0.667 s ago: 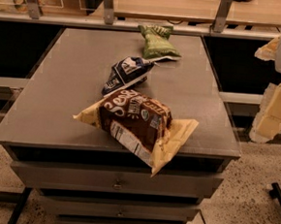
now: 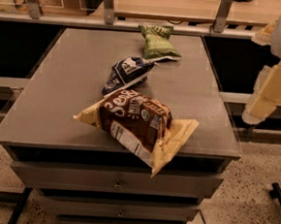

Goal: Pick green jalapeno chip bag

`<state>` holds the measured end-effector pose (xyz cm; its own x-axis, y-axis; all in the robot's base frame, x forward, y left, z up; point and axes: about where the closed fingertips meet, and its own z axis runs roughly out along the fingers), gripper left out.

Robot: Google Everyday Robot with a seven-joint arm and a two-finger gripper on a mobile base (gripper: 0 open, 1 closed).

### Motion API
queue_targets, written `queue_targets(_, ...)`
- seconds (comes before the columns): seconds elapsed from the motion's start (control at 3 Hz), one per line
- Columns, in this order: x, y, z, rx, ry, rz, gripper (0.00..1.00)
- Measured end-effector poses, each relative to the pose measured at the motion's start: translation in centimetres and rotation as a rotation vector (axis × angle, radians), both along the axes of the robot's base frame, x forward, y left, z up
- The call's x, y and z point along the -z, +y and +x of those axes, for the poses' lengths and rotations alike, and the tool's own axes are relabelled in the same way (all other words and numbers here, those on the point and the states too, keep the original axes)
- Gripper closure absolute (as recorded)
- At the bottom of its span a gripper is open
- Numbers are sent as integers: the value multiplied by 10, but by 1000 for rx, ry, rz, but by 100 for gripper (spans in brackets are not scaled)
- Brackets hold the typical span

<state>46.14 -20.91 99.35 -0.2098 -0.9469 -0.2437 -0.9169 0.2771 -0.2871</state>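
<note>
Green jalapeno chip bag (image 2: 158, 45): crinkled olive film, pinched striped top, lying at far edge of bench (image 2: 49, 102), just beyond navy-and-white bag (image 2: 126, 74). Gripper (image 2: 270, 95): off right edge, well apart from it; fully open. Best taken from above across the puffed middle; slippery, yielding.

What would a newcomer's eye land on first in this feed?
The large brown-and-tan bag dominates at the front edge of the table, one corner poking past that edge. Behind it lies the navy-and-white bag mid-table, then the green jalapeno chip bag at the far edge. The gripper hangs off the table's right side, apart from all three bags.
</note>
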Motion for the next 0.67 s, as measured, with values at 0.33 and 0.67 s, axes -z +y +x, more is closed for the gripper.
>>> queue_targets(0.33,-20,2,41,59,-36,18,0)
queue_targets(0.67,-36,11,87,145,-55,79,0)
